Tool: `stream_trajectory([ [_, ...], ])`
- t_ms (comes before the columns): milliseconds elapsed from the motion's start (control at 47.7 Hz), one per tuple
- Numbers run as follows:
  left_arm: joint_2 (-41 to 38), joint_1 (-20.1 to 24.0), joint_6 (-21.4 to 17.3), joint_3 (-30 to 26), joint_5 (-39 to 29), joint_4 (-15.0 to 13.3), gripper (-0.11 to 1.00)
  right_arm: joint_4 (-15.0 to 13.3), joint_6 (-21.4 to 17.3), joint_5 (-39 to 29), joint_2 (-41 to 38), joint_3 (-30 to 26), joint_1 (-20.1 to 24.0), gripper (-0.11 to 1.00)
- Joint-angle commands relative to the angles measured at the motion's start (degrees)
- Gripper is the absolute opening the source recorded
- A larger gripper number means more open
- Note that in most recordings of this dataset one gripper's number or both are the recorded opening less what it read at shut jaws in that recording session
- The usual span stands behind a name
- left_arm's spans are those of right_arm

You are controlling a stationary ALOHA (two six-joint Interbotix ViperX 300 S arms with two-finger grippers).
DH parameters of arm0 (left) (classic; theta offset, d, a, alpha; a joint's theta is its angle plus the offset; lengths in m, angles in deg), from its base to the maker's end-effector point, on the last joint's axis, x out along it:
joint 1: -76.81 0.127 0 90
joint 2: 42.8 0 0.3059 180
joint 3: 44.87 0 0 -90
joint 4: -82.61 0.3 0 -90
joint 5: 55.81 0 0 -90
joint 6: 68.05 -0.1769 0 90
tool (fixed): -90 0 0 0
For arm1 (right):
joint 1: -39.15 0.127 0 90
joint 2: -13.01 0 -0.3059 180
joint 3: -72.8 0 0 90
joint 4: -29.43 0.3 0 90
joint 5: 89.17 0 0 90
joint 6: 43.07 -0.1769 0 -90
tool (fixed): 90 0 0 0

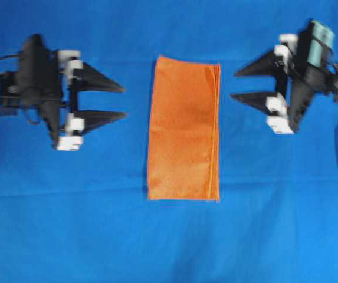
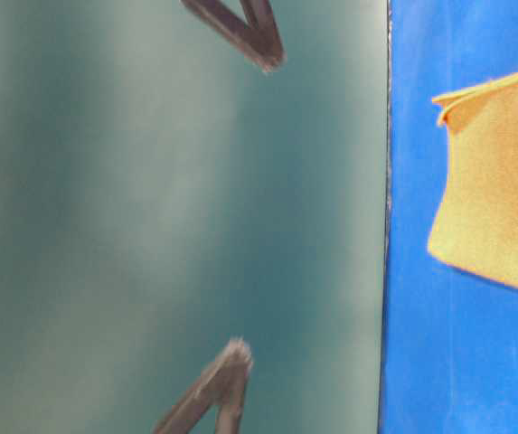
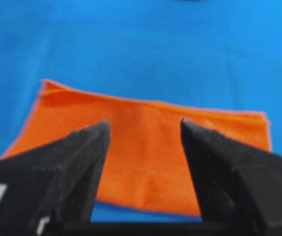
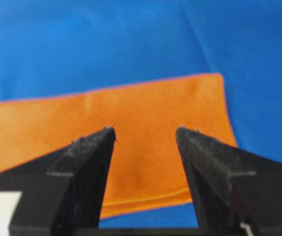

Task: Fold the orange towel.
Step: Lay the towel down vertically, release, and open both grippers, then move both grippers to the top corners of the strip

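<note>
The orange towel [image 1: 184,129] lies folded in half into a tall rectangle on the blue table covering [image 1: 169,242], between the two sets of fingertips and apart from both. The left gripper [image 1: 123,101] and right gripper [image 1: 235,85] point inward at it, fingers spread, holding nothing.
</note>
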Motion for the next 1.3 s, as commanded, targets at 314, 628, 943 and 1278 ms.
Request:
stream_trajectory([
  [314,2.2,0.4,0.4,3.9,6.1,0.0,0.53,1.1,0.0,8.1,2.5,4.5,-0.1,0.58],
  [628,-2.5,2.4,0.3,0.2,6.1,0.0,0.53,2.1,0.0,8.0,0.2,2.9,-4.7,0.59],
  [943,-15.6,10.5,0.3,-7.9,5.1,0.0,0.81,2.6,0.0,3.8,-13.3,-4.0,-12.7,0.63],
  [1278,-32.3,15.3,0.4,-15.8,5.6,0.0,0.88,2.7,0.0,3.3,-28.7,-9.9,-14.9,0.65],
])
